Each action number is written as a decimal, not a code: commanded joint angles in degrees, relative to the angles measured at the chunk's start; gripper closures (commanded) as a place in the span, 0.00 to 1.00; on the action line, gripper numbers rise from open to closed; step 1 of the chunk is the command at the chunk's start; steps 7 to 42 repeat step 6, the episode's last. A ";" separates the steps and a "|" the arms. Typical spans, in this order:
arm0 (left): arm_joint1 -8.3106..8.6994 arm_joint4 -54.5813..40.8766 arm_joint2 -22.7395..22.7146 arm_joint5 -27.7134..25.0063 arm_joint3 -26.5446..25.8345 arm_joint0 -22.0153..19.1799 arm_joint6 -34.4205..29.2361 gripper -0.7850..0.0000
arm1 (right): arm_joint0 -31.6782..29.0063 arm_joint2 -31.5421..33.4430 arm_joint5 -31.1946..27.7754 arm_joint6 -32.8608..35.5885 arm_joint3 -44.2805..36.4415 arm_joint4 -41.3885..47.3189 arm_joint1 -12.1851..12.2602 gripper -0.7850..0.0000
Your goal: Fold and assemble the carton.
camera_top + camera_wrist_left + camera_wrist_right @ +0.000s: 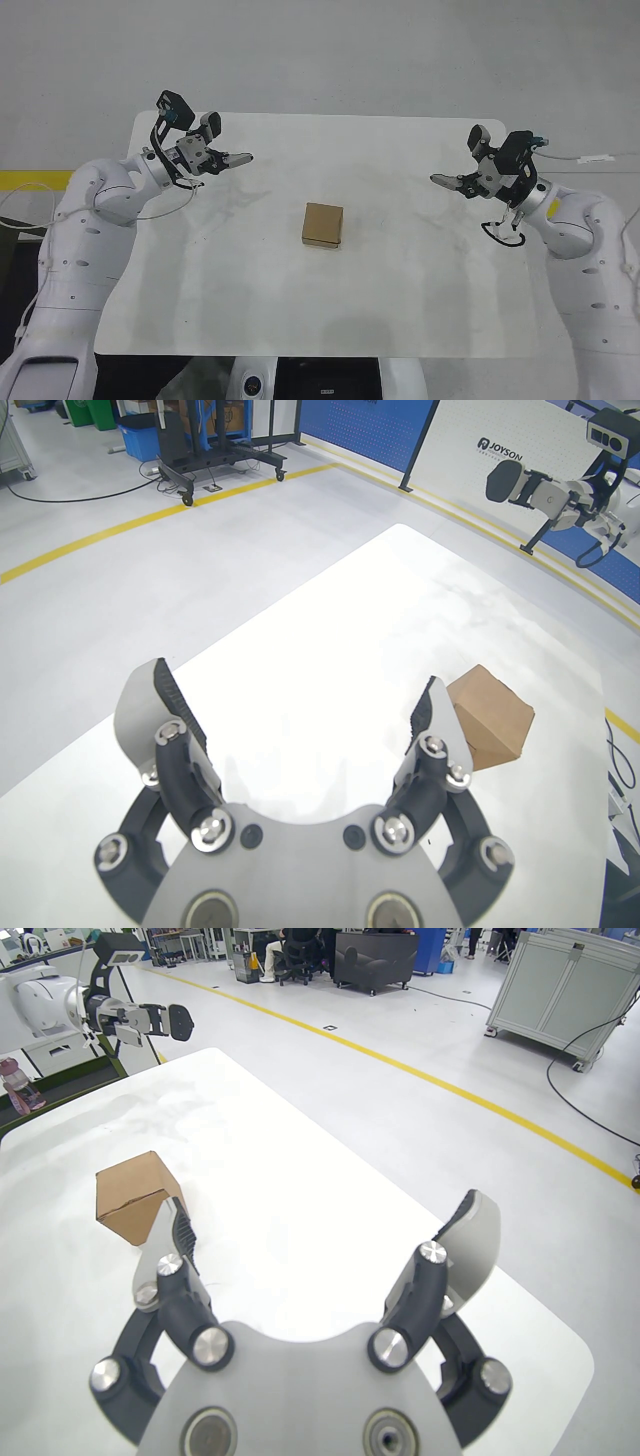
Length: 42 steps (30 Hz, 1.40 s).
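— Where is the carton (323, 224) sitting?

— It is resting near the middle of the white surface (400, 300), well away from every edge. It is showing as a small brown cardboard box with a flat, closed top, and nothing is touching it.

— And what is the left gripper (295, 700) doing?

— It is hanging above the surface near the far left corner, pointing in toward the middle. Its fingers (145, 700) are standing spread wide apart, and nothing is lying between them but bare white surface. In the left wrist view the carton is peeking out from behind one finger, farther along the surface and well apart from it.

— Is the right gripper (325, 1223) gripping anything?

— No. It is hovering just inside the right edge, toward the far right corner, and is likewise pointing toward the middle. Its fingers (475, 1238) are also gaping wide, with nothing in their hold. In the right wrist view the carton is showing behind one finger, with a folded seam running across one of its side faces.

— So how are the two arms standing relative to the box?

— They are facing each other across the surface, with the carton sitting between them, somewhat nearer the robot's edge than either.
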 commanded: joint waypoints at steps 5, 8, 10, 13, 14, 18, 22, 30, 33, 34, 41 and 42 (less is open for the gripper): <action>0.00 0.00 0.00 0.00 0.00 0.00 0.00 0.00 | 0.00 0.00 0.00 0.00 0.00 0.00 0.00 0.00; 0.00 0.00 0.00 0.00 0.00 0.00 0.00 0.00 | 0.00 0.00 0.00 0.00 0.00 0.00 0.00 0.00; 0.00 0.00 0.00 0.00 0.00 0.00 0.00 0.00 | 0.00 0.00 0.00 0.00 0.00 0.00 0.00 0.00; 0.00 0.00 0.00 0.00 0.00 0.00 0.00 0.00 | 0.00 0.00 0.00 0.00 0.00 0.00 0.00 0.00; 0.00 0.00 0.00 0.00 0.00 0.00 0.00 0.00 | 0.00 0.00 0.00 0.00 0.00 0.00 0.00 0.00; 0.00 0.00 0.00 0.00 0.00 0.00 0.00 0.00 | 0.00 0.00 0.00 0.00 0.00 0.00 0.00 0.00; 0.00 0.00 0.00 0.00 0.00 0.00 0.00 0.00 | 0.00 0.00 0.00 0.00 0.00 0.00 0.00 0.00; 0.00 0.00 0.00 0.00 0.00 0.00 0.00 0.00 | 0.00 0.00 0.00 0.00 0.00 0.00 0.00 0.00; 0.00 0.00 0.00 0.00 0.00 0.00 0.00 0.00 | 0.00 0.00 0.00 0.00 0.00 0.00 0.00 0.00; 0.00 0.00 0.00 0.00 0.00 0.00 0.00 0.00 | 0.00 0.00 0.00 0.00 0.00 0.00 0.00 0.00; 0.00 0.00 0.00 0.00 0.00 0.00 0.00 0.00 | 0.00 0.00 0.00 0.00 0.00 0.00 0.00 0.00; 0.00 0.00 0.00 0.00 0.00 0.00 0.00 0.00 | 0.00 0.00 0.00 0.00 0.00 0.00 0.00 0.00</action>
